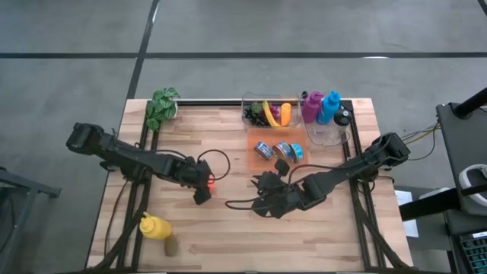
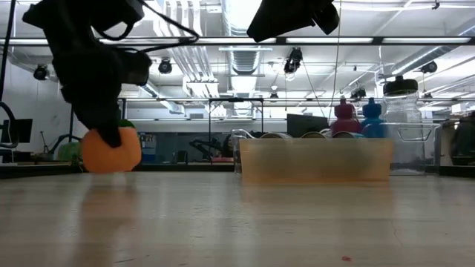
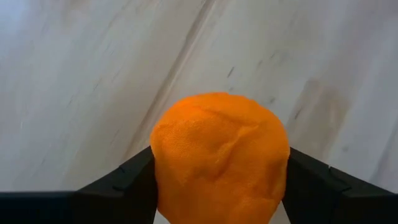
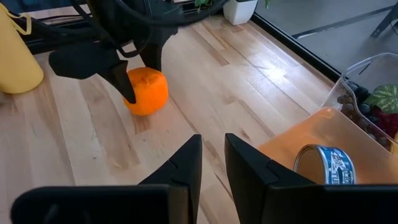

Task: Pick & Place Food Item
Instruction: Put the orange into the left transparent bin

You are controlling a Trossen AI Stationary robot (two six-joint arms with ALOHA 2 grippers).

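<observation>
The left gripper [image 1: 202, 190] stands low over the light wooden slatted table [image 1: 190, 236], its two dark fingers [image 3: 118, 183] set against either side of a round orange fruit with a dimpled skin [image 3: 219, 155]. The fruit hangs just above the boards near the middle of the table, a little toward nine o'clock, and in the low view it is clear of the wood, so I judge this to be the lifting step: the fingers clasp the fruit and the lift is begun.

The right gripper [image 1: 268, 199] waits just beside the centre toward three o'clock, its fingers [image 4: 180, 165] drawn nearly together on nothing.

Next I would expect a carry toward one o'clock, where a shallow translucent orange tray holding small tins [image 1: 255, 137] lies with a clear tub of mixed fruit [image 1: 247, 103] behind it. The waiting arm lies near that path, so the carry needs height.

At seven o'clock lies a yellow squeeze bottle [image 1: 154, 226]; at eleven a small potted plant [image 1: 162, 106]. Beyond the table are ceiling strip lights and grey floor.
</observation>
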